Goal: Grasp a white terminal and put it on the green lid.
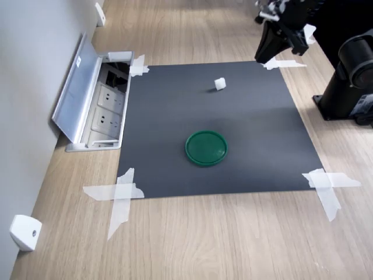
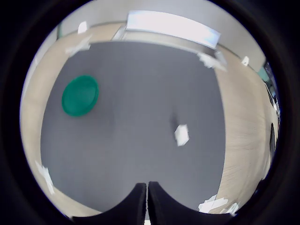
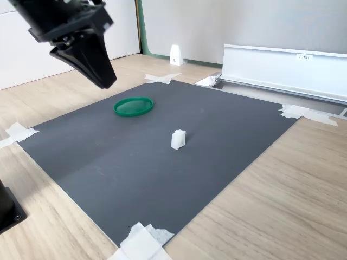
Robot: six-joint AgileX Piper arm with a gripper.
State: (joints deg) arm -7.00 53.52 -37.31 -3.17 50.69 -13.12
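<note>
While the gripper is hovering closed and empty above the mat's edge, the white terminal is sitting on the dark mat, well apart from the green lid; grasping and placing are both remaining.

The arm's black tool hangs in the upper left of the second exterior view, tapering downward to a blunt tip, raised clear of the surface beneath. In the first exterior view the tool sits at the upper right, with the arm's black base at the right edge. In the wrist view its two fingers meet at the lower centre, pressed together with nothing between them.
</note>
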